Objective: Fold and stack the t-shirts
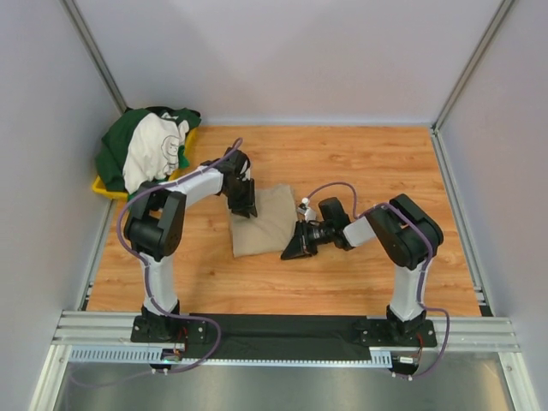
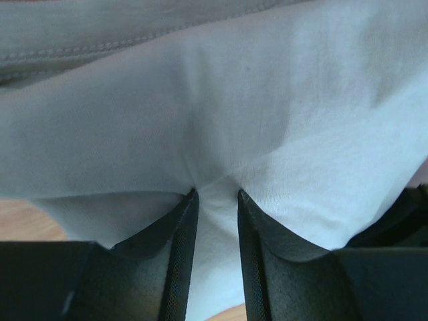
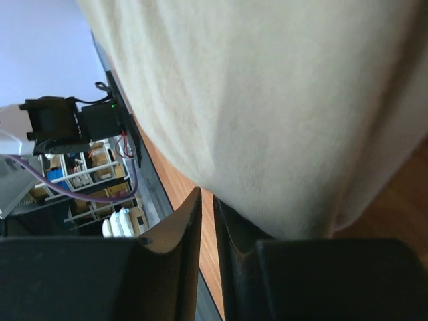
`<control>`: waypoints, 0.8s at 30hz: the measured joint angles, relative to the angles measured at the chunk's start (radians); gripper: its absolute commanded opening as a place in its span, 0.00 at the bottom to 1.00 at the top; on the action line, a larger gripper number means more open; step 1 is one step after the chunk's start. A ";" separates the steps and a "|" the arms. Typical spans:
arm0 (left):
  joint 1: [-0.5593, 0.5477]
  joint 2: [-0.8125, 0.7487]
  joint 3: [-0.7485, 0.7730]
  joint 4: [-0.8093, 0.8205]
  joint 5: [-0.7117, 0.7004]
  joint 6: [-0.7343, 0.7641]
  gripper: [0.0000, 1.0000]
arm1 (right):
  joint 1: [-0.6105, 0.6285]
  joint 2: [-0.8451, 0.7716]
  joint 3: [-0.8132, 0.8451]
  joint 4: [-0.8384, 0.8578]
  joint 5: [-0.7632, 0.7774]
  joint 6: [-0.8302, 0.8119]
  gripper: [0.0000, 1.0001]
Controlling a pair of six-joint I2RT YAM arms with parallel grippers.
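Observation:
A tan t-shirt (image 1: 265, 221) lies folded into a small rectangle on the wooden table. My left gripper (image 1: 242, 202) is at its far left edge. In the left wrist view the gripper (image 2: 217, 194) has its jaws close together, with the pale cloth (image 2: 221, 100) puckered and pinched between them. My right gripper (image 1: 300, 243) is at the shirt's near right edge. In the right wrist view that gripper (image 3: 207, 195) is nearly closed. Only wood shows in the slit, and the tan cloth (image 3: 267, 100) rests over one finger (image 3: 237, 227). A dark green t-shirt (image 1: 120, 137) and a cream-white t-shirt (image 1: 154, 145) are piled at the back left.
A yellow tray (image 1: 104, 188) under the shirt pile sits at the back left corner by the wall. Grey walls close the table on three sides. A metal rail (image 1: 282, 330) with the arm bases runs along the near edge.

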 measured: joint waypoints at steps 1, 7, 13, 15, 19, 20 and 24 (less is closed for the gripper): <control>-0.002 0.011 0.021 -0.012 -0.010 0.005 0.39 | 0.003 0.008 -0.023 0.063 -0.015 0.019 0.17; -0.015 0.113 0.223 -0.100 -0.108 0.076 0.42 | 0.120 -0.085 -0.132 0.157 0.015 0.066 0.56; -0.018 0.108 0.401 -0.230 -0.200 0.150 0.54 | 0.195 -0.424 -0.081 -0.257 0.227 -0.041 0.93; -0.022 0.064 0.435 -0.273 -0.208 0.169 0.57 | 0.185 -0.535 0.006 -0.418 0.305 -0.085 0.98; -0.027 -0.095 0.454 -0.362 -0.237 0.205 0.59 | 0.117 -0.638 0.207 -0.594 0.411 -0.146 0.99; -0.027 -0.151 0.448 -0.387 -0.256 0.214 0.59 | 0.090 -0.641 0.245 -0.618 0.434 -0.156 0.99; -0.028 -0.403 0.340 -0.394 -0.294 0.231 0.58 | -0.021 -0.576 0.347 -0.702 0.508 -0.182 0.98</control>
